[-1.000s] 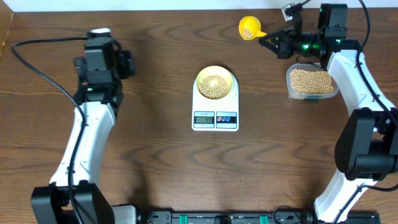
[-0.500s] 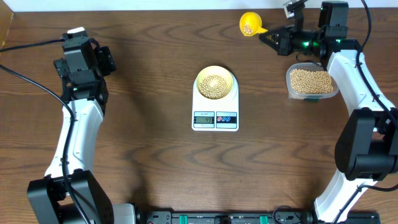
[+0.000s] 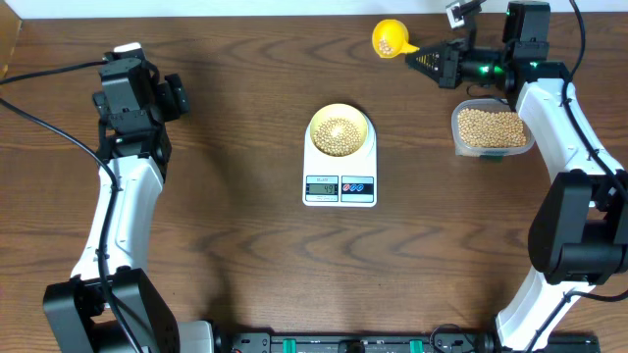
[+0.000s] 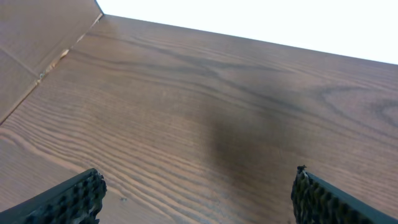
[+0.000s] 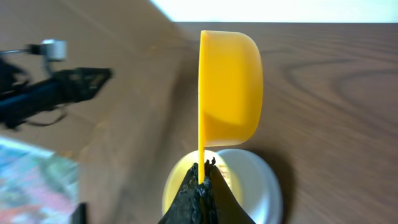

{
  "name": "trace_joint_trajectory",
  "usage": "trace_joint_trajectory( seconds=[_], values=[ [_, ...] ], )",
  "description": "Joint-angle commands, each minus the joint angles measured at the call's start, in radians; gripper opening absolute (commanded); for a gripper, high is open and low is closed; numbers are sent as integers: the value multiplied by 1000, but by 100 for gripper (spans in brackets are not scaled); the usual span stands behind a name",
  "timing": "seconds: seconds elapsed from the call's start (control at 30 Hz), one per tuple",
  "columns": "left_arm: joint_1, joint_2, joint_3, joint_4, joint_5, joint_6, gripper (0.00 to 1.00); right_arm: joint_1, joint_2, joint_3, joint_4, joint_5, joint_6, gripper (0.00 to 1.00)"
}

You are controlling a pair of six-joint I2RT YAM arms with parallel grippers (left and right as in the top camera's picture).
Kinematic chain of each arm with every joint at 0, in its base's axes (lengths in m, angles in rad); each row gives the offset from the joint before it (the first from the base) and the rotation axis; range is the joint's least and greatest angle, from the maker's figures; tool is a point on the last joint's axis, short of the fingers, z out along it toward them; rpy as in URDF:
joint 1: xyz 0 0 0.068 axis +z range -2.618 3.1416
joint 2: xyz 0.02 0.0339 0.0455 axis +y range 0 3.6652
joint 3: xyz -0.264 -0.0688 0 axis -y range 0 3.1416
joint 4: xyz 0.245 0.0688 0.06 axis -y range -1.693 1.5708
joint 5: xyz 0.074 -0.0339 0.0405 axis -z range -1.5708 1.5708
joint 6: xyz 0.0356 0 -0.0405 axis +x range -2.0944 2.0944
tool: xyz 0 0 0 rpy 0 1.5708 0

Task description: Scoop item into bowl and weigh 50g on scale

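Open tabletop (image 3: 245,245) rings the scale (image 3: 340,169); the tub (image 3: 494,151) stands well apart.

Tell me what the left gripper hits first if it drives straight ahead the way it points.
Probably the bare wooden table: the left gripper, jaws open, looks angled down at it with nothing in between. The cardboard panel lies off to the left of that line.

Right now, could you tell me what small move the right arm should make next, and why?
Probably carry the scoop toward the bowl on the scale: the right gripper pinches its handle, beans sit inside, and it hangs well away from the bowl.
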Motion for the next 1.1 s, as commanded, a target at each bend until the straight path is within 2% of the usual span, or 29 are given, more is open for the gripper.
trace_joint_trajectory(
  seconds=[0.0, 0.13, 0.23, 0.33, 0.47, 0.53, 0.73, 1.0, 1.07],
  values=[
    [4, 8, 10, -14, 14, -2, 98, -1, -6, 16, 2, -195, 6, 1],
    [3, 8, 10, -61, 16, -2, 98, -1, -6, 16, 2, -323, -12, 1],
    [3, 8, 10, -108, 63, -2, 98, -1, -6, 15, 2, -340, -17, 1],
    [3, 8, 10, -160, 200, -2, 98, -1, -6, 15, 0, -339, -17, 1],
    [-3, 6, 10, -236, 475, -2, 98, -1, -6, 14, 0, -334, -17, 1],
    [-23, 6, 10, -278, 549, -2, 98, -1, -6, 14, 0, -327, -18, 1],
    [-140, 6, 10, -428, 554, 8, 98, -1, -6, 13, 0, -327, -67, 1],
    [-367, 7, 10, -693, 554, 94, 98, -2, -6, 13, -1, -322, -66, 1],
    [-422, 7, 8, -740, 513, 105, 98, -3, -6, 13, -1, -304, -66, 1]
  ],
)
